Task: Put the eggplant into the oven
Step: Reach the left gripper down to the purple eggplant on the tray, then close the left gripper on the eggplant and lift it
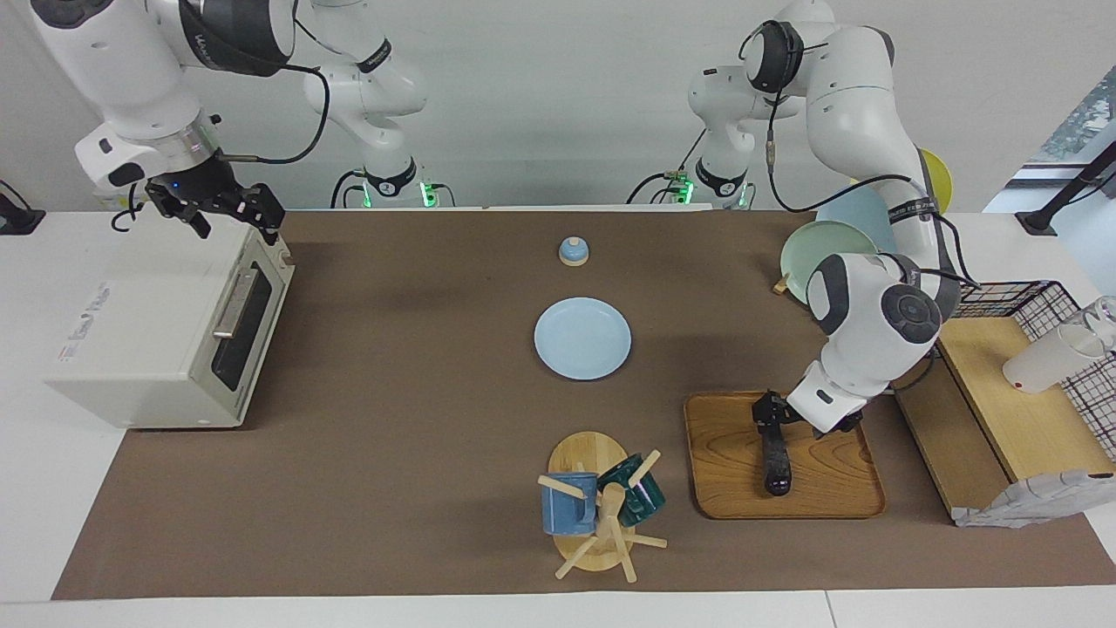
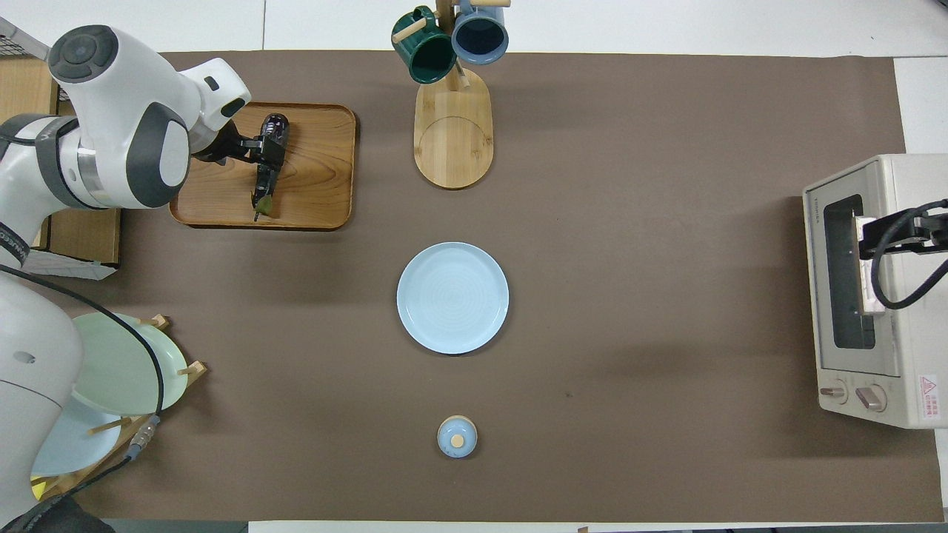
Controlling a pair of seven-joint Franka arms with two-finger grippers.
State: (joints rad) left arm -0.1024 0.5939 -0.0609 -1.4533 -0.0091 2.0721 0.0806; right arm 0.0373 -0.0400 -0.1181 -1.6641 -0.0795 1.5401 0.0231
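We find the eggplant (image 1: 775, 458) lying flat on the wooden tray (image 1: 828, 497) at the left arm's end of the desk (image 1: 392, 488), well apart from the oven (image 1: 148, 340), which stands at the right arm's end with its door shut. The left end effector (image 1: 769, 417) is right down at the eggplant, over the part of it that lies nearer the robots, with its fingers spread one on each side of the slim body; we judge they have not closed on it, so nothing is gripped yet. The eggplant's long axis runs roughly along the line from the robots outward. In the overhead view its green stem (image 2: 264, 207) points back toward the robots and the rounded dark tip points away, with a slight slant. The fingers thus straddle it across its narrow width, which we think suits a squeeze there.

The left arm is plainly the nearer one. The right end effector (image 1: 228, 208) hangs over the oven's top edge by the door, fingers apart and holding nothing; it seems placed to deal with the silver bar handle (image 1: 231, 307). Since the oven sits at the other end of the desk, we expect a long carry past the light blue plate (image 1: 582, 338) or a handover.
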